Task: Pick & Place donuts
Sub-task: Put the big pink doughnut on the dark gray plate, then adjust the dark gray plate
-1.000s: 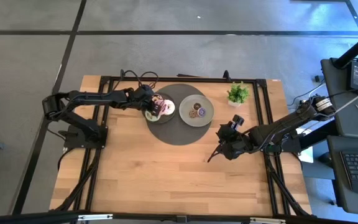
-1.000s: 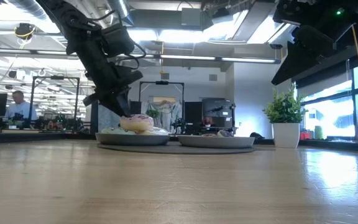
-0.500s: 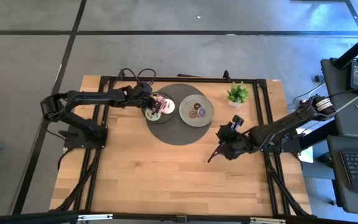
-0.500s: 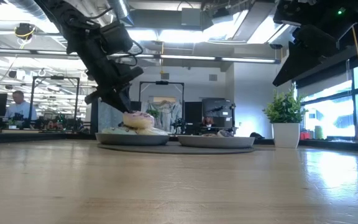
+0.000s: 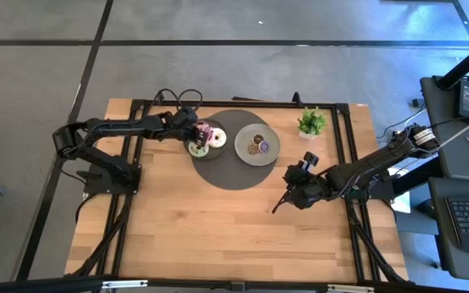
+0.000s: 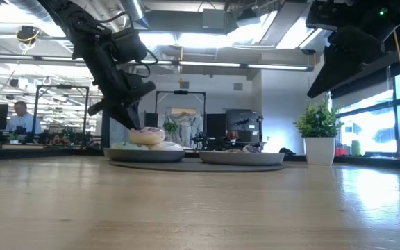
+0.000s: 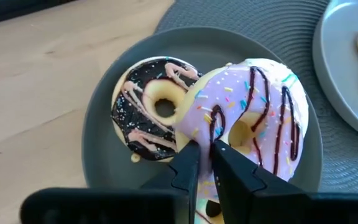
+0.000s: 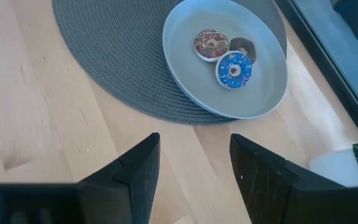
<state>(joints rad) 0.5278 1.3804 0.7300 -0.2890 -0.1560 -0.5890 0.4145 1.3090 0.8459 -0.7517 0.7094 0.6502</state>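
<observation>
The left claw is clamped on the rim of the pink-iced toy donut, tilted on the grey round plate beside a dark-iced donut; such a thin grip may slip when lifting, while the right claw waits apart.

Wooden table, round grey mat at twelve o'clock, two grey plates, potted plant at one o'clock
</observation>
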